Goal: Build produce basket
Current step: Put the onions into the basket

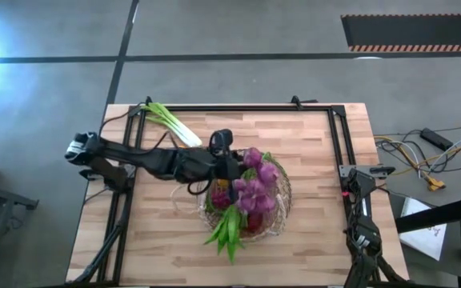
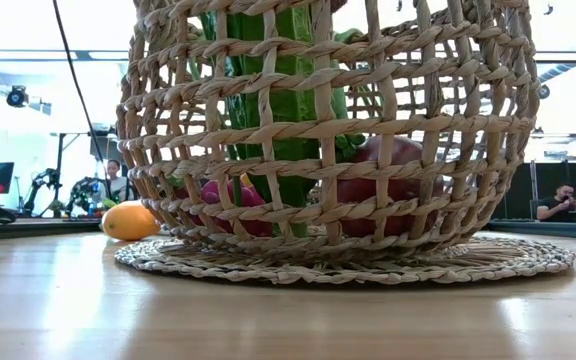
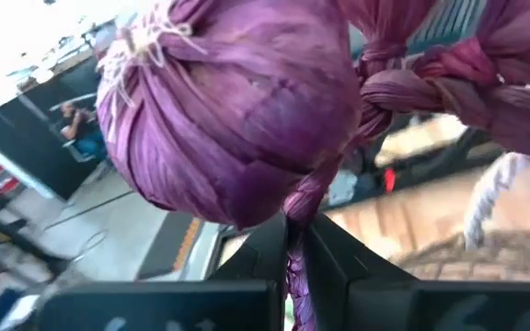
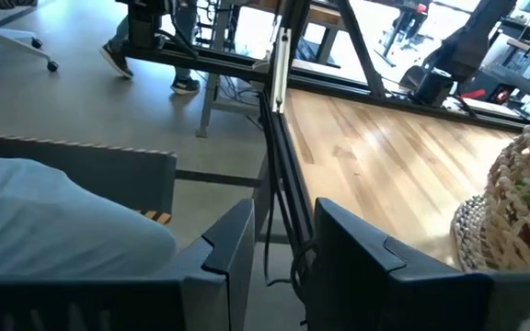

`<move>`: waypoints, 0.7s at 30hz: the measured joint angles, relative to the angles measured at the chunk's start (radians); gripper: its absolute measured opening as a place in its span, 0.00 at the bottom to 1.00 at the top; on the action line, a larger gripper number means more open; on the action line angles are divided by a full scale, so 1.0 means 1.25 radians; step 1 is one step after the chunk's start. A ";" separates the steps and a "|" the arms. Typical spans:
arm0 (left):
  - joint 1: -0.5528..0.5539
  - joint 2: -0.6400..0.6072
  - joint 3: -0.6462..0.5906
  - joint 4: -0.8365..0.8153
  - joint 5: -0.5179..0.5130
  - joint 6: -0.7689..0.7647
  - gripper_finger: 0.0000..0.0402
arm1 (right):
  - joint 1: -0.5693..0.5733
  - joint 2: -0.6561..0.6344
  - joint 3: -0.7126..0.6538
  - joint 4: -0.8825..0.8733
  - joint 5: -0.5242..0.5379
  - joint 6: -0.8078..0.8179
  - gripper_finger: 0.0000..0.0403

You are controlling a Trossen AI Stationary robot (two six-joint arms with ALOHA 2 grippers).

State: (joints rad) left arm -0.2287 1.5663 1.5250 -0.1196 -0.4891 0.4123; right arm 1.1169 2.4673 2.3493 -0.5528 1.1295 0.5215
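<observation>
**Asker:** Purple is what fills the left wrist view. What is it?

**Describer:** A braided purple bunch (image 3: 237,119) of toy bulbs, papery-skinned. Its thin twisted stem runs straight down between the left gripper's (image 3: 294,262) fingers, which are pressed together on it. The bulb hangs just beyond the fingertips.

**Asker:** Where does that put it over the counter?

**Describer:** From above, the left gripper (image 1: 229,172) hovers at the rim of the basket (image 1: 282,210), a pale woven wicker bowl near the middle of the wooden counter (image 1: 318,144). The bunch (image 1: 256,186) trails from the fingers across the basket's opening, above green leaves (image 1: 229,226) that spill over the near rim.

**Asker:** What is already inside?

**Describer:** Through the weave at counter height: green leaves and reddish pieces. An orange piece (image 2: 130,221) lies outside beside the basket, and a leek (image 1: 173,125) lies on the counter just behind the left arm.

**Asker:** And the other arm?

**Describer:** The right gripper (image 4: 283,244) waits at the counter's right edge, well apart from the basket, its fingers slightly parted and empty.

**Asker:** So which step is this?

**Describer:** I judge it as placing the bunch. The next move calls for lowering until the bulbs rest on the pile, then parting the fingers, so nothing tips over the rim.
</observation>
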 joint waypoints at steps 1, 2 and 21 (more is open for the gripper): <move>0.009 -0.006 -0.034 0.049 0.028 -0.008 0.01 | 0.002 0.002 0.000 0.006 0.000 0.000 0.27; 0.016 -0.012 -0.066 0.089 0.051 -0.010 0.01 | 0.003 0.004 0.000 0.008 0.000 -0.001 0.27; 0.030 0.053 -0.290 0.448 0.009 0.211 0.01 | 0.009 0.007 0.000 0.011 0.016 -0.007 0.27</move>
State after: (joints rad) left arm -0.1917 1.6326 1.1624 0.4408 -0.4775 0.6758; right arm 1.1278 2.4756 2.3493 -0.5393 1.1493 0.5125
